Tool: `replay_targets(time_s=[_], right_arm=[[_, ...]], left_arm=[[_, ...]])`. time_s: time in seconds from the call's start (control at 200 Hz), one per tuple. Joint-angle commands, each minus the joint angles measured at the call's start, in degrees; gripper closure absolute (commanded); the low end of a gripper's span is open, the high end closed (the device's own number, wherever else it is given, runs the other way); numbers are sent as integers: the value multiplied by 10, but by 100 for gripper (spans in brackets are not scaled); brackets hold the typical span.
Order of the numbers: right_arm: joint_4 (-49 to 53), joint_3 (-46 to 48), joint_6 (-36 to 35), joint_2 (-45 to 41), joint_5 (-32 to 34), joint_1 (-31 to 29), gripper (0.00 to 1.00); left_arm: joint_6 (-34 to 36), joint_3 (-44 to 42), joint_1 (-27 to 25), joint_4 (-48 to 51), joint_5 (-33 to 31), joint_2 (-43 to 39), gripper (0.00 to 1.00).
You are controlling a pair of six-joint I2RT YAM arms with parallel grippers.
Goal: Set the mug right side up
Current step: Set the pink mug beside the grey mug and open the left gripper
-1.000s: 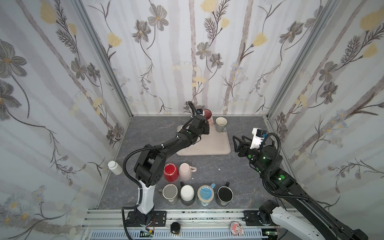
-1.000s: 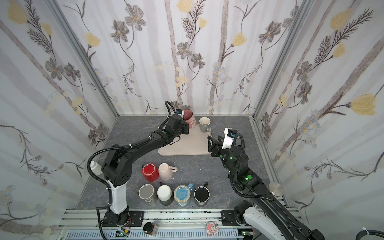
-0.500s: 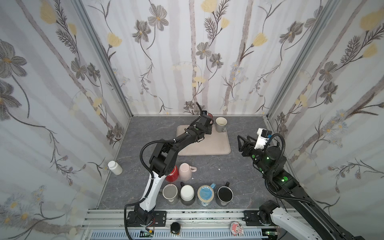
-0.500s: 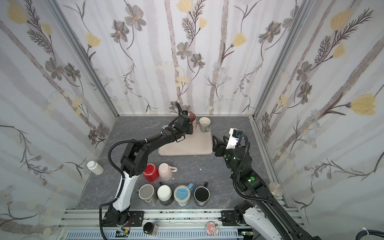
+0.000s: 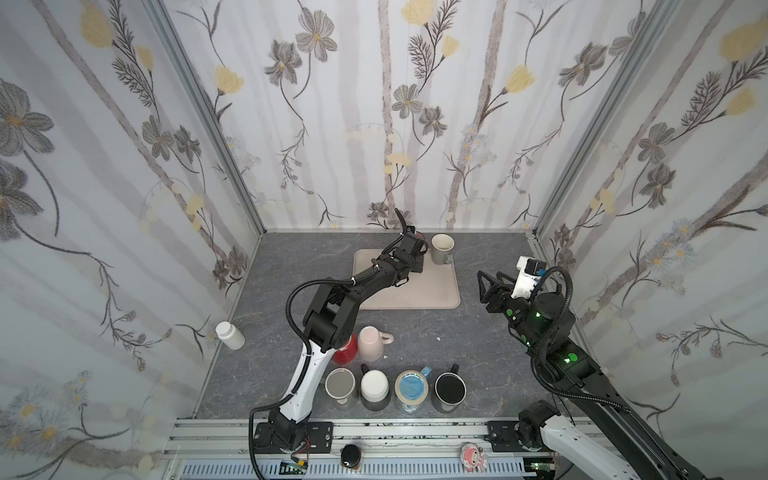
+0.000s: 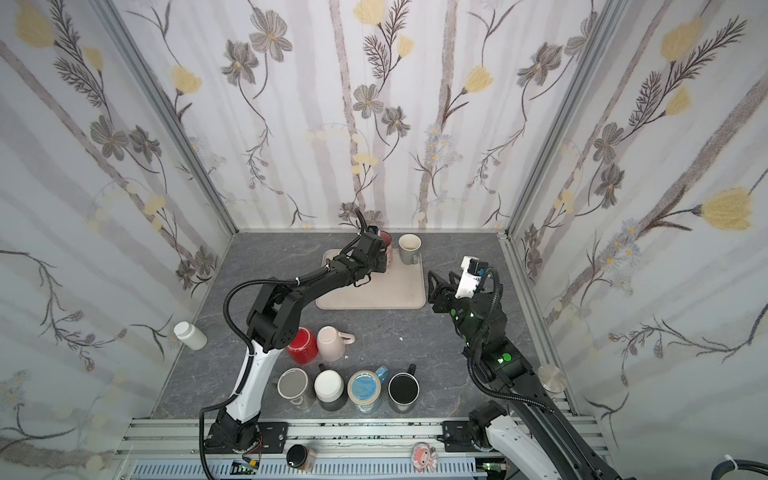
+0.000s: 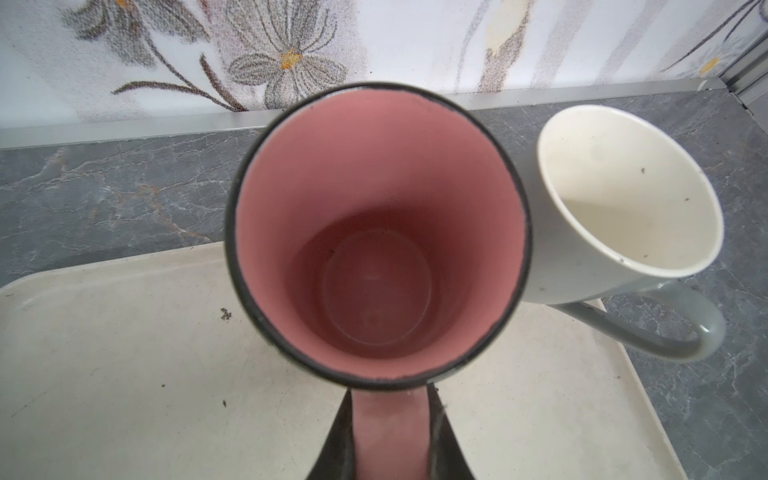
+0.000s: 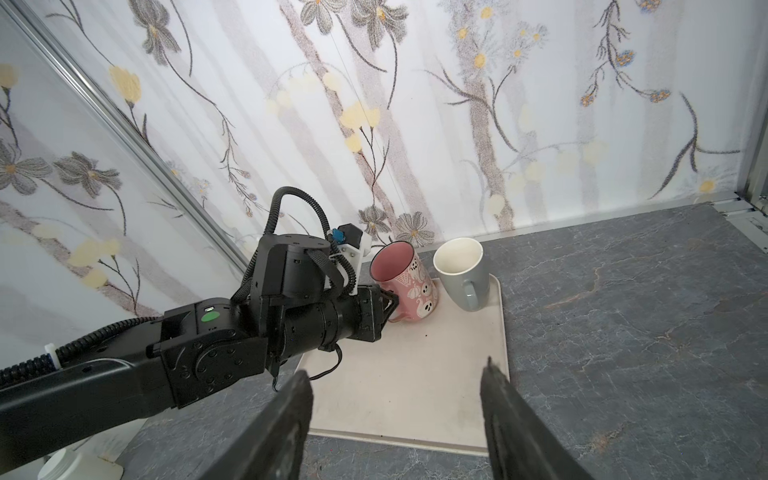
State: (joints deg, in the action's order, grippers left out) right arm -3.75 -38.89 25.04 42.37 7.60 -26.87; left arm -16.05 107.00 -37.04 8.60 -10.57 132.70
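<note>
Stretched further back than a second ago, the left pincer point(image 8: 388, 306) has carried the tall pink ceramic mug printed with white ghosts point(image 8: 409, 286) next to the grey ceramic mug with a cream inside point(image 8: 461, 274). Nearest, the right pincer point(image 8: 395, 370) hangs with jaws wide apart, holding nothing, short of the cream rectangular tray point(image 8: 415, 395). Beyond it the left pincer is clamped on the pink mug's handle. That mug stands mouth up, pink inside under a dark rim, just past the left pincer's tips at the tray's far corner, the grey mug just beside it.
</note>
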Motion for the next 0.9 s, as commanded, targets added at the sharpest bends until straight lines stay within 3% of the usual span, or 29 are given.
replay_targets(time_s=[0.0, 0.07, 0.215, 0.365, 0.54, 0.719, 0.894], right_arm=[[-11, 2, 1, 0, -8, 2, 35], [-11, 4, 1, -2, -8, 3, 35], [-9, 7, 3, -7, -8, 4, 35], [-7, 9, 6, -10, -8, 6, 35], [-7, 10, 9, -8, -10, 6, 34], [-6, 11, 13, -11, -13, 7, 34], [0, 10, 13, -11, -21, 7, 33]], left_arm=[[-1, 9, -2, -46, -8, 8, 100], [-2, 13, -2, -44, -4, 11, 100], [-4, 9, -2, -45, 2, 11, 83], [-11, -8, -3, -50, 5, -1, 72], [-15, -31, -2, -61, 4, -22, 74], [-23, -49, -3, -65, 7, -36, 64], [-42, -105, -2, -102, 13, -104, 56]])
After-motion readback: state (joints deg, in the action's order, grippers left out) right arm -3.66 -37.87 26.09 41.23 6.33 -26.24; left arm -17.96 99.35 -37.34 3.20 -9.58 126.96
